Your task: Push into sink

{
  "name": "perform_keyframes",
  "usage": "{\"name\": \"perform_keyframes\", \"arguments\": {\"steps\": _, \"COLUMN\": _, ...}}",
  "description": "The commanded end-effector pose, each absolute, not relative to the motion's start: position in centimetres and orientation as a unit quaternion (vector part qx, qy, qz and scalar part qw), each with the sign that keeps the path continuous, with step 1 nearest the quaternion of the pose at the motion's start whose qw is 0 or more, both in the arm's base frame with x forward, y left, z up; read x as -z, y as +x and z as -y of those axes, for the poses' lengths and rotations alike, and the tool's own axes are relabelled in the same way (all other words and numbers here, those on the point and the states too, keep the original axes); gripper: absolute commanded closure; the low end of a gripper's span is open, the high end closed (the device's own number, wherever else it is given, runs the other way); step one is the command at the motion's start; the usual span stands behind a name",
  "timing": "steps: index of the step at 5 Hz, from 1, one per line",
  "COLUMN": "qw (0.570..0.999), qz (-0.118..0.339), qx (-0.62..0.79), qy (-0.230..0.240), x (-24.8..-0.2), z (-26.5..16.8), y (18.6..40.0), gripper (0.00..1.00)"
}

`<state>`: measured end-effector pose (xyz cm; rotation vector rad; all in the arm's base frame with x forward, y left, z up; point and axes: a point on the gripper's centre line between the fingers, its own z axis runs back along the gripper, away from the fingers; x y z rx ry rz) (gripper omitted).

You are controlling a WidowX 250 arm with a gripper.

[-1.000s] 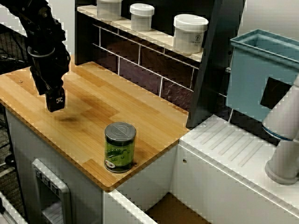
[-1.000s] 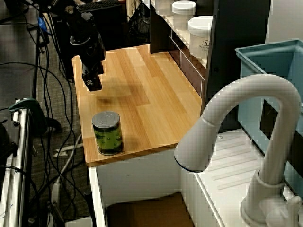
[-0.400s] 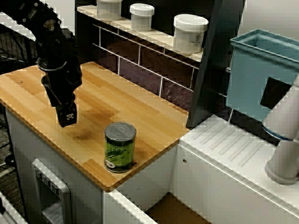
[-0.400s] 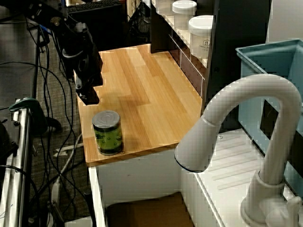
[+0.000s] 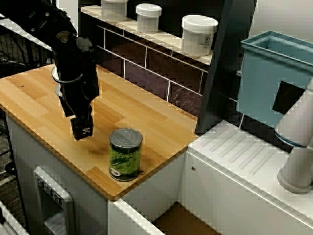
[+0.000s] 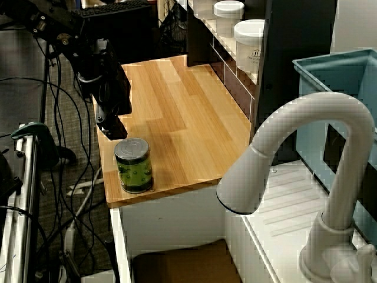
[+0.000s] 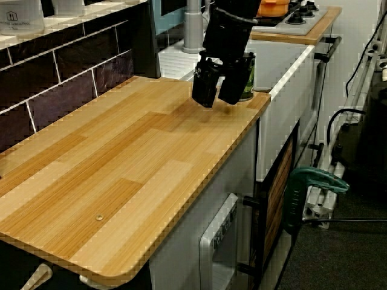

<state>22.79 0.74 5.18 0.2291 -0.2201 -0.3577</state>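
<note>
The pincer (image 5: 81, 133) is closing across the desk (image 5: 146, 117) toward the can (image 5: 125, 154), now just behind it, fingers spread and empty. The can is standing near the desk's edge beside the sink (image 5: 178, 220), so the push looks about to begin.

Your gripper (image 5: 82, 132) is sweeping in across the wooden counter (image 5: 44, 93), leaving the far end behind and closing on the green can (image 5: 125, 154). It stays low as it comes and now sits just beside the can. In the side view its two fingers (image 7: 205, 88) show spread.
</note>
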Motion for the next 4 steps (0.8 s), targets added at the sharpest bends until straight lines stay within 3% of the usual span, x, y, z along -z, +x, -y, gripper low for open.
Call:
{"name": "perform_keyframes", "arguments": {"steps": 1, "qw": 0.966, "qz": 0.124, "qx": 0.200, "qy": 0.112, "x": -5.9, "z": 1.5, "y": 22.7, "gripper": 0.00}}
{"name": "perform_keyframes", "arguments": {"steps": 4, "qw": 0.960, "qz": 0.119, "qx": 0.235, "qy": 0.096, "x": -6.1, "z": 3.9, "y": 23.2, "gripper": 0.00}}
